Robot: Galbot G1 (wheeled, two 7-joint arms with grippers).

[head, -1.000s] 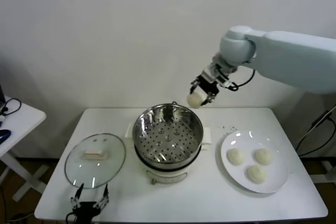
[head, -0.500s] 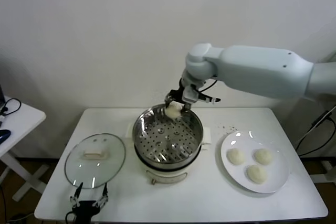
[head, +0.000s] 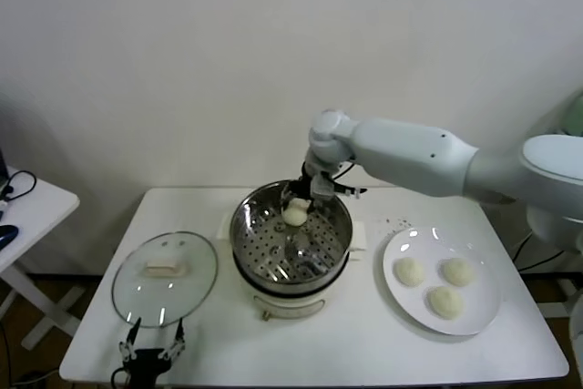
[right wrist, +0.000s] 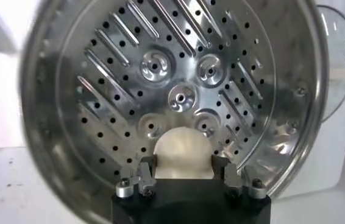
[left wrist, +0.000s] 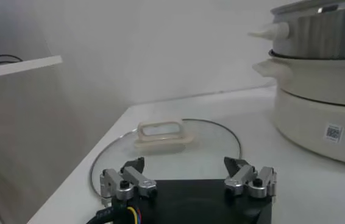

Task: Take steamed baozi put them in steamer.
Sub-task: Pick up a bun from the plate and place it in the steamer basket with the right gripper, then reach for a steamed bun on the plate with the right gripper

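My right gripper [head: 298,201] is partly open, with one off-white baozi [head: 294,215] between its fingers inside the steel steamer [head: 250,225], near its far rim and above the perforated bottom. In the right wrist view the baozi [right wrist: 183,152] sits between both fingers over the steamer's holed bottom [right wrist: 160,67]. Three more baozi [head: 408,271] [head: 455,271] [head: 444,301] lie on the white plate [head: 481,316] at the right. My left gripper [head: 150,345] is open and empty, parked at the table's front left edge.
The glass lid [head: 196,284] with a white knob lies flat left of the steamer, just beyond the left gripper; it also shows in the left wrist view [left wrist: 209,137]. The cream cooker base [left wrist: 319,115] stands under the steamer. A small side table [head: 27,198] is at far left.
My right arm has carried the baozi from above and behind the steamer leftward and down into the basket. The left arm has not moved.
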